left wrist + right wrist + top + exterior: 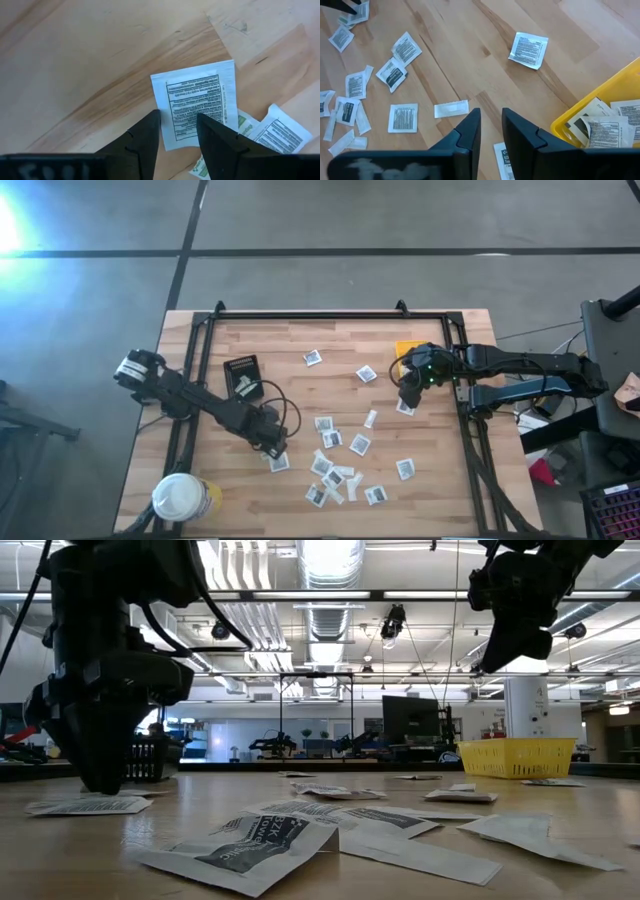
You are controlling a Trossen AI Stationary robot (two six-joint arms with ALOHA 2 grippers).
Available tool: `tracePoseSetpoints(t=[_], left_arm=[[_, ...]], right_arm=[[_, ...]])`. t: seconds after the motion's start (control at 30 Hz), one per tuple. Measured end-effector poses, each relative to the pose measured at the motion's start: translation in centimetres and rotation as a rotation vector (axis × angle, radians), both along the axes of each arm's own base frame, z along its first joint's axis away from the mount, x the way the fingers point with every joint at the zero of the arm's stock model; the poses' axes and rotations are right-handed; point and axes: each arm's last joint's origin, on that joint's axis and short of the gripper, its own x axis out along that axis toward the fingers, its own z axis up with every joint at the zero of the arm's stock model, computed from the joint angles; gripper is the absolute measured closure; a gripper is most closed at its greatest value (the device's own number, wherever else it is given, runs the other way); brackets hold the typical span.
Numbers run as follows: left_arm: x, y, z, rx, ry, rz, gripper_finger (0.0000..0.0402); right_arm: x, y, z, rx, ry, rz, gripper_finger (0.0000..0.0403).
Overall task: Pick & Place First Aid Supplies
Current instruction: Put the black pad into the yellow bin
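Several small white first aid packets lie flat and scattered on the wooden table, and a few more lie inside the small yellow bin. My left gripper is open and low over the table. Its fingers are over one white printed packet, which lies flat left of the table's middle. My right gripper is high above the table beside the yellow bin. Its fingers are a little apart with nothing between them. It hangs well above the table in the low view.
A black tray lies on the table's left half. A round white-lidded yellow tub stands at the near left corner. Black frame rails run along the far edge and both sides. Bare wood lies between the tray and the packets.
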Motion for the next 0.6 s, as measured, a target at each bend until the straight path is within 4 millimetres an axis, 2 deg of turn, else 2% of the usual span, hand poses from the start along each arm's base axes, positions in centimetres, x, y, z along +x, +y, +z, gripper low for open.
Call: tracePoseSetpoints(t=[0.2,0.47,0.6], left_arm=[[-0.14,0.07,0.0,0.005,0.015,-0.016,0.0266],[-0.33,0.12,0.08,0.017,0.036,-0.066,0.0339],[-0.1,0.02,0.43,0.021,0.032,-0.118,0.0363]], right_arm=[[0.04,-0.01,0.03,-0.001,-0.005,0.0,0.0337],[0.07,-0.01,0.05,-0.001,-0.008,0.0,0.0334],[0.07,-0.01,0.05,-0.001,-0.009,0.0,0.0328]])
